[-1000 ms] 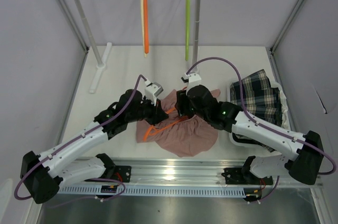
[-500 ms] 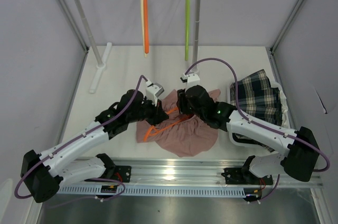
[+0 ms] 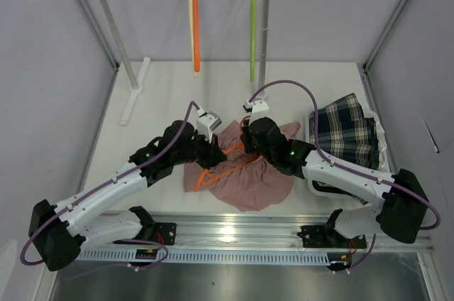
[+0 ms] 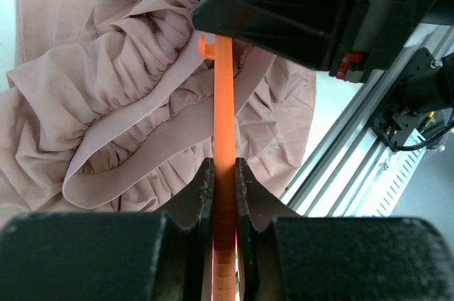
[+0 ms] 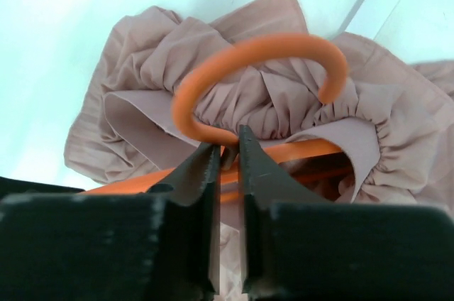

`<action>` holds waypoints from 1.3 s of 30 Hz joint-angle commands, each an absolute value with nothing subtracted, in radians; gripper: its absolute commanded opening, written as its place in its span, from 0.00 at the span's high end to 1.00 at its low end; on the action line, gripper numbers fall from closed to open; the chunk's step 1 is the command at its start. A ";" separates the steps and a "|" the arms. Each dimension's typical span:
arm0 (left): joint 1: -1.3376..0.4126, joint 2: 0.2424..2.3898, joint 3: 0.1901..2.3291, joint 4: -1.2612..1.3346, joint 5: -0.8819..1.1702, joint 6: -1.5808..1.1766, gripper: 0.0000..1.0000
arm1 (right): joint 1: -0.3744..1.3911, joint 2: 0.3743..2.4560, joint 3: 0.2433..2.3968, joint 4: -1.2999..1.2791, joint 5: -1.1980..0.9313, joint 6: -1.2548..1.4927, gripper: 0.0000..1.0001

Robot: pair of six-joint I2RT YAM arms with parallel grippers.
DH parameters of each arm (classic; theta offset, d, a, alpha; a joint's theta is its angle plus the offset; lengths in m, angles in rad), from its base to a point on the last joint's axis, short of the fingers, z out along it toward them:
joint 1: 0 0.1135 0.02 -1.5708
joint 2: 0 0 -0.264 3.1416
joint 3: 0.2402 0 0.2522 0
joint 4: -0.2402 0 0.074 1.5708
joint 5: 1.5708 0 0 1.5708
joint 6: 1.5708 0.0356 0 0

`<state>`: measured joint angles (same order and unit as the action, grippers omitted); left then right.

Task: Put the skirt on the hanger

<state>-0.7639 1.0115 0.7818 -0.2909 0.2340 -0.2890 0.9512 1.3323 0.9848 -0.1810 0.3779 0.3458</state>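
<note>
Claws both hold the thin orange plastic hanger (image 4: 223,102), left claw (image 4: 224,173) clamped on its bar and right claw (image 5: 227,155) pinched at the hook's base, which I judge steadies it inside the pink ruffled garment (image 4: 128,102), while the dark plaid pleated skirt (image 3: 345,130) lies untouched well to the right of the right claw.

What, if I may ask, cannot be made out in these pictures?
- Top view: the right arm covers part of the skirt.
- Left wrist view: the right arm's housing hides the orange hanger's far end.
- Right wrist view: the pink garment partly covers the hanger's frame.
</note>
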 commanded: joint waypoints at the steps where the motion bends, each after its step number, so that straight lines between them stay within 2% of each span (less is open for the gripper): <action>1: -0.772 1.017 0.828 -0.258 0.215 -0.290 1.00 | 0.943 1.335 0.980 -0.121 0.416 0.337 0.98; 4: -0.773 1.012 0.831 -0.270 0.181 -0.296 0.97 | 0.943 1.330 0.976 -0.118 0.420 0.334 1.00; 5: -0.773 1.008 0.830 -0.271 0.169 -0.301 0.88 | 0.942 1.330 0.973 -0.114 0.420 0.336 1.00; 7: -0.772 0.987 0.834 -0.285 0.123 -0.305 0.76 | 0.940 1.324 0.962 -0.107 0.423 0.334 1.00; 9: -0.772 0.967 0.838 -0.301 0.080 -0.311 0.60 | 0.940 1.316 0.953 -0.097 0.422 0.337 1.00; 11: -0.772 0.943 0.847 -0.316 0.054 -0.314 0.51 | 0.937 1.310 0.942 -0.087 0.420 0.337 1.00; 16: -0.770 0.917 0.867 -0.367 -0.055 -0.331 0.39 | 0.936 1.295 0.927 -0.087 0.425 0.348 1.00; 22: -0.718 0.945 0.864 -0.431 -0.115 -0.400 0.43 | 0.925 1.226 0.873 -0.057 0.413 0.356 1.00; 23: -0.697 0.960 0.862 -0.452 -0.103 -0.414 0.46 | 0.920 1.217 0.865 -0.048 0.410 0.360 1.00; 34: -0.632 1.123 0.785 -0.341 0.086 -0.449 0.57 | 0.893 1.135 0.802 -0.020 0.388 0.383 1.00; 39: -0.632 1.204 0.773 -0.278 0.130 -0.456 0.59 | 0.884 1.114 0.788 -0.017 0.382 0.393 1.00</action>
